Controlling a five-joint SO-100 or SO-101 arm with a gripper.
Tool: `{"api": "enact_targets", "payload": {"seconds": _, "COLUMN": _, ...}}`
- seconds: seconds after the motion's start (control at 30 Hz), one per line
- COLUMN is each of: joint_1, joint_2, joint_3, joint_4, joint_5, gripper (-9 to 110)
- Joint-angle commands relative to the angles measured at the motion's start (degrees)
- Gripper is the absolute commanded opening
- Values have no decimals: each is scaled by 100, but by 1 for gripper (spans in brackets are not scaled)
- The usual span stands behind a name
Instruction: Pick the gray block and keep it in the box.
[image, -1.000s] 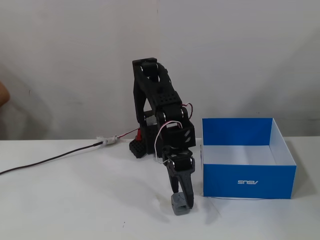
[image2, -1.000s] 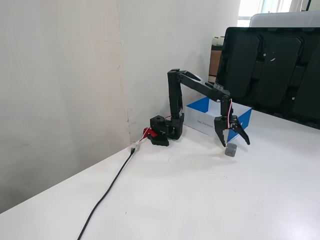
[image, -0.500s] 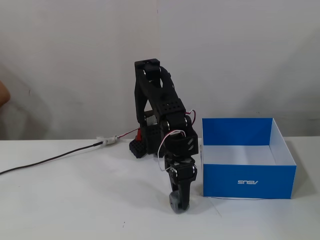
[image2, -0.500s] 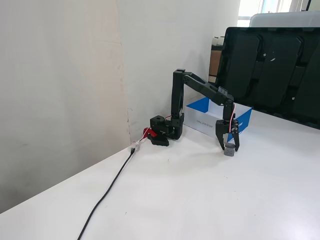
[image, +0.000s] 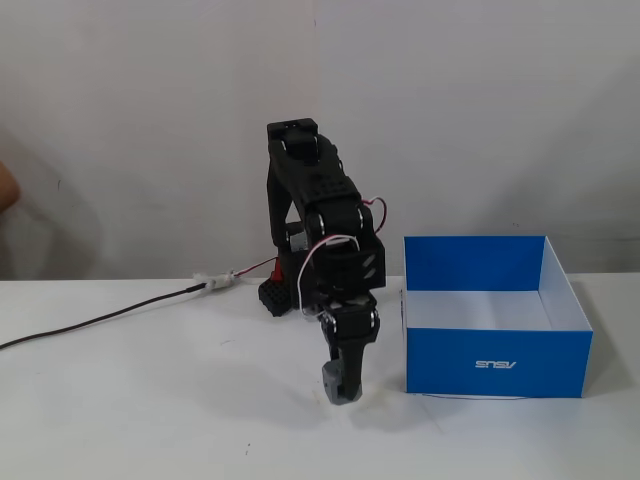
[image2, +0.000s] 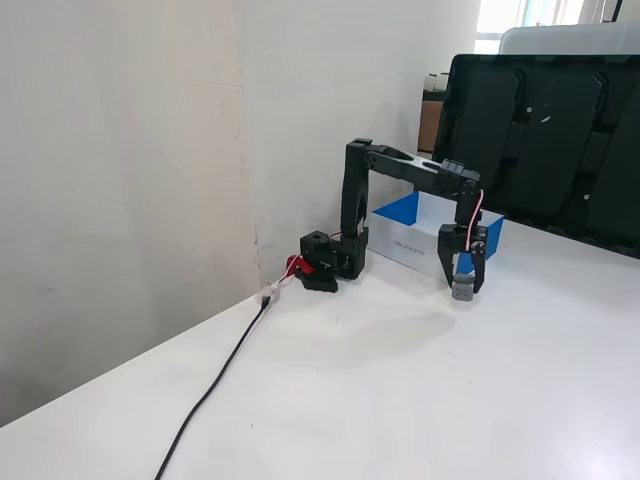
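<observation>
Gray block (image: 337, 384) sits between the fingers of the gripper (image: 342, 390), which are closed against its sides; in a fixed view the block (image2: 461, 290) shows below the black fingers and appears raised slightly off the white table (image: 150, 400), though contact with the surface cannot be ruled out from either angle. Arm pose: the black arm (image: 315, 215) rises from its base near the wall, bends at the top and reaches forward, with the wrist section turned straight down so the gripper (image2: 462, 291) points at the table. In a fixed view the upper link runs nearly level toward the box (image2: 415, 232) before dropping. The blue box (image: 495, 320) stands on the table to the right of the gripper in a fixed view, near but apart from it, open side up with white interior and a small white logo on its front wall. A black cable (image: 100, 318) runs from the base off the left edge. Obscured items: the block's faces and markings are too small to resolve; most of the block is masked by the fingers; the box in a fixed view is partly hidden behind the arm, and a black moulded panel behind it is cut off at the right edge.
</observation>
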Motion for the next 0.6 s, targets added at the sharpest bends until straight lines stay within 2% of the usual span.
{"api": "enact_targets", "payload": {"seconds": 0.0, "joint_1": 35, "joint_2": 642, "joint_3": -668, "joint_4": 378, "joint_5": -35, "gripper": 0}}
{"api": "enact_targets", "payload": {"seconds": 0.2, "joint_1": -483, "joint_2": 1942, "joint_3": -1046, "joint_4": 1274, "joint_5": -44, "gripper": 0}}
{"api": "enact_targets", "payload": {"seconds": 0.57, "joint_1": -2338, "joint_2": 3454, "joint_3": -914, "joint_4": 1459, "joint_5": -70, "gripper": 0}}
